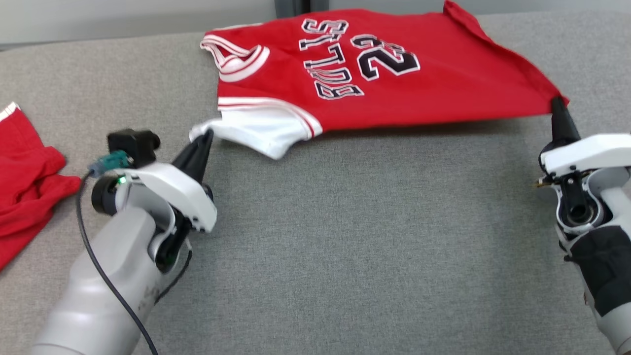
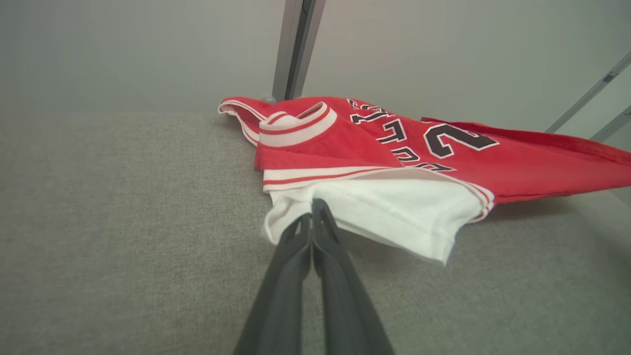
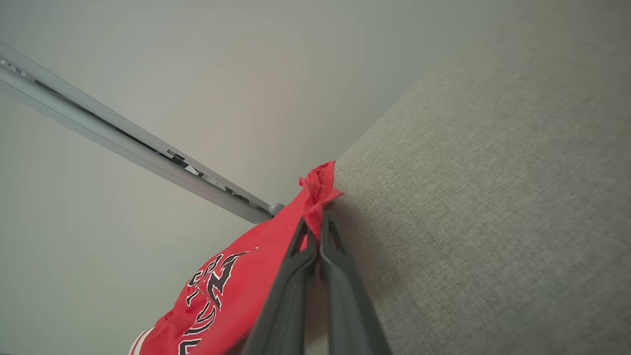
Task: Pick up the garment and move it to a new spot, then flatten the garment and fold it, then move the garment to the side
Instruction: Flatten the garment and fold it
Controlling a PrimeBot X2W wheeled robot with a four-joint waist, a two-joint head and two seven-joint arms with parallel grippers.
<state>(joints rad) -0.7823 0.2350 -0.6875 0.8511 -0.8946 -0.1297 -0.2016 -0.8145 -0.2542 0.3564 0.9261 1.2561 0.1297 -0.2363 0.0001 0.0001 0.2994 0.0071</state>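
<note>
The garment (image 1: 394, 93) is a red jersey with white trim, black lettering and the number 23, spread across the far half of the grey table (image 1: 345, 236). My left gripper (image 1: 206, 135) is shut on the white sleeve edge (image 2: 374, 212) at the jersey's near left corner. In the left wrist view, the left gripper (image 2: 313, 207) pinches that white cloth. My right gripper (image 1: 557, 102) is shut on the red hem corner at the right, holding it slightly off the table. Bunched red cloth (image 3: 318, 190) shows at the tips of the right gripper (image 3: 320, 219) in the right wrist view.
Another red garment (image 1: 24, 177) lies crumpled at the table's left edge. A pale wall with a grey post (image 2: 296, 49) stands behind the table. The near half of the grey cloth surface is bare.
</note>
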